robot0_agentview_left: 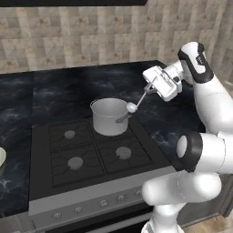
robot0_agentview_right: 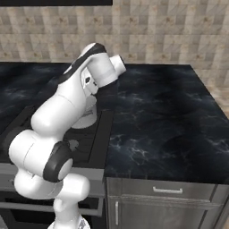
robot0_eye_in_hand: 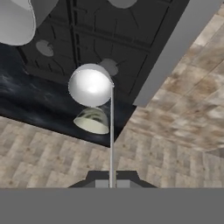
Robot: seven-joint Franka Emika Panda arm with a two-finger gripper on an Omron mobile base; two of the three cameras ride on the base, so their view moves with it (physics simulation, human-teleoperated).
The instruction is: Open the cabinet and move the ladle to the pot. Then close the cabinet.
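My gripper (robot0_agentview_left: pixel 149 88) is shut on the top of the ladle's thin handle. The ladle (robot0_agentview_left: pixel 131 107) hangs slanted down to the left, its shiny round bowl just off the right rim of the pot (robot0_agentview_left: pixel 108 117). The brushed-steel pot stands on the stove's back right burner, its short handle pointing right under the ladle. In the hand view the ladle (robot0_eye_in_hand: pixel 90 85) runs straight up from my gripper (robot0_eye_in_hand: pixel 111 183), and the pot (robot0_eye_in_hand: pixel 15 19) sits in the top left corner. In the right base view my arm covers most of the pot (robot0_agentview_right: pixel 87 117). The cabinet doors are in view.
The black stove (robot0_agentview_left: pixel 91 150) is set into a dark marble counter (robot0_agentview_right: pixel 156 112) against a tiled wall. A cream bowl (robot0_agentview_left: pixel 1 158) sits on the counter at the far left and shows as the cream bowl (robot0_eye_in_hand: pixel 92 120) in the hand view. Grey base cabinets (robot0_agentview_right: pixel 165 201) lie below.
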